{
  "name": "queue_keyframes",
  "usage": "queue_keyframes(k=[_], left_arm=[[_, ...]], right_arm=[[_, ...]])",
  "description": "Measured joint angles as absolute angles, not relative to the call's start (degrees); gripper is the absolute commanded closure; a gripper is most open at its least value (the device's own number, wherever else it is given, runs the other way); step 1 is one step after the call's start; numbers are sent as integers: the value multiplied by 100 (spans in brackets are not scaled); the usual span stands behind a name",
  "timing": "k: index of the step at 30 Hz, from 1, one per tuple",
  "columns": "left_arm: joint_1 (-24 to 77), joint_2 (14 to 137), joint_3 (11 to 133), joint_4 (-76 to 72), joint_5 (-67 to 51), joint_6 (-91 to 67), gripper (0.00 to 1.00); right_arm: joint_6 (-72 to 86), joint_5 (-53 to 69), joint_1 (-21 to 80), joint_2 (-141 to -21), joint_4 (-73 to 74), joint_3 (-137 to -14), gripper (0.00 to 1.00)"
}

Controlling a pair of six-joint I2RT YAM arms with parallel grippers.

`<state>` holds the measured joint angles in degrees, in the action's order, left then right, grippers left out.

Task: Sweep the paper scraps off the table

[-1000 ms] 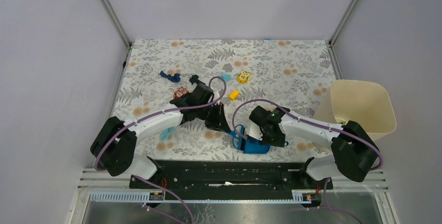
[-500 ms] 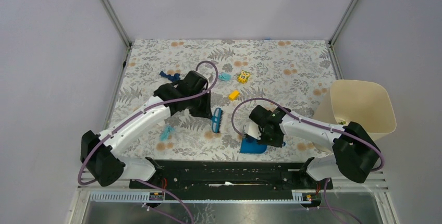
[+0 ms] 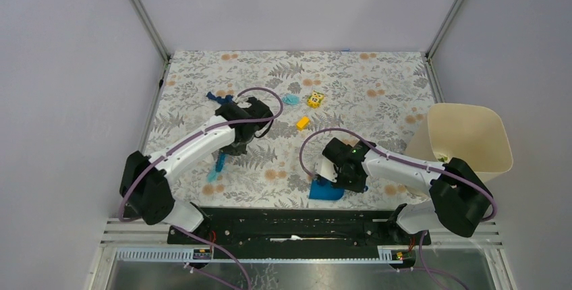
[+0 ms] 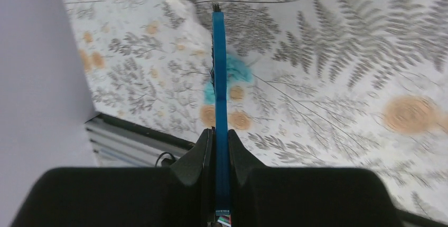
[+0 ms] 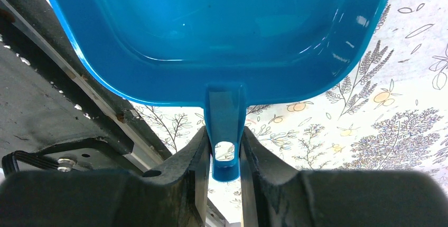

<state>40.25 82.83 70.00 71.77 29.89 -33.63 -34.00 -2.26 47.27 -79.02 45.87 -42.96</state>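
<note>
Across the table, tiny wrinkled cyan and dark-blue paper scraps

Blue dustpan, fern-and-orange-flower table, blurry, seemingly cyan paper scraps

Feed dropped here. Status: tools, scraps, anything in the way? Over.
Left tool shut on brush, right tool shut on dustpan. Cyan scrap beside brush, unswept. Yellow block and yellow toy lie near far scraps.
</note>
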Motion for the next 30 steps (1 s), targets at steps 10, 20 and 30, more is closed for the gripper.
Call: queue_keyframes(k=[10,20,30], left_arm=[[4025,9288,6698,7769,4097,-4331,100],[4311,9264,6257,7203,3465,-3975,100],[4842,8385,6252,5826,891,-3472,100]], right_arm=[[-3380,-187,4897,-7876,4602,-4248,100],[-3264,19,5529,-8259,4751,-4563,100],[-3267,126,5614,-8768,4737,-4991,100]])
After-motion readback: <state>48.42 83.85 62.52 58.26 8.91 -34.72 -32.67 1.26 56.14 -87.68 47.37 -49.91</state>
